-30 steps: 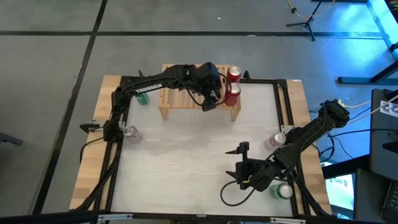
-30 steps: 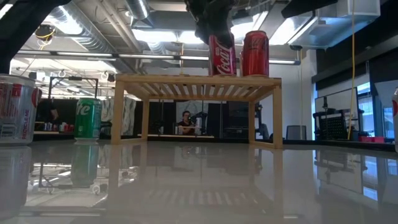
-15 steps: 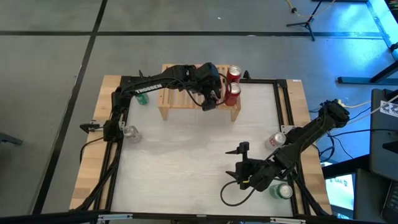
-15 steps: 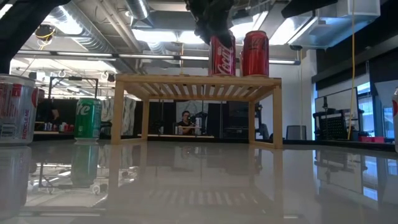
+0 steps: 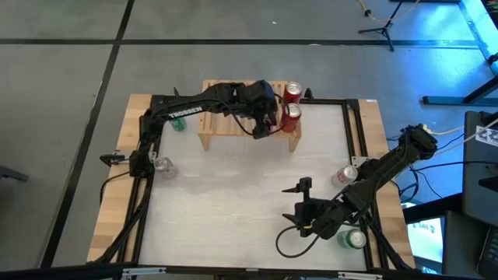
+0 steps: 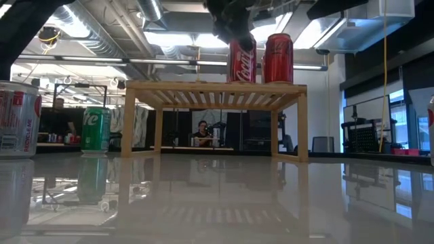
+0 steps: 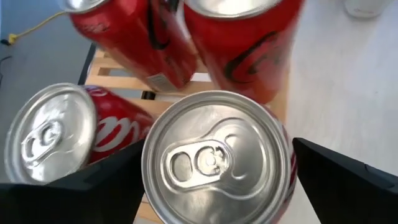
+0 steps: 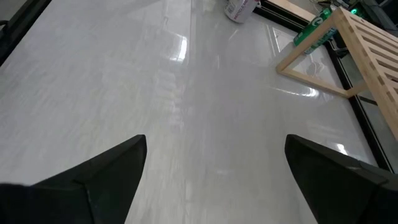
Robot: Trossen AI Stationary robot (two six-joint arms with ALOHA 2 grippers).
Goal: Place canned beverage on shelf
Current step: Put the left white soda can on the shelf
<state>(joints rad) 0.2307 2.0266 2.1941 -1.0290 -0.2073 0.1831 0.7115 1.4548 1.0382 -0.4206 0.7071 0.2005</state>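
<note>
A red can stands upright on the slatted top of the light-wood shelf, near its right end, and also shows in the low view. My left gripper is over it, pointing down, with its fingers on either side of the can. Other red cans stand beside it on the shelf. My right gripper waits open and empty over the near right of the table. My left gripper has the red can between its two fingers, at the upper part of its side wall, with one finger on each opposite side. The fingers come from above, pointing down. The can is upright with its base on the shelf's slats.
A green can stands on the table left of the shelf, and a silver can stands nearer the left edge. A pale can and a green can are by the right arm. The table's middle is bare.
The red can under my left gripper leaned slightly a second ago. It now stands upright on the shelf top and has turned a little about its own axis. My left gripper has stayed above it.
</note>
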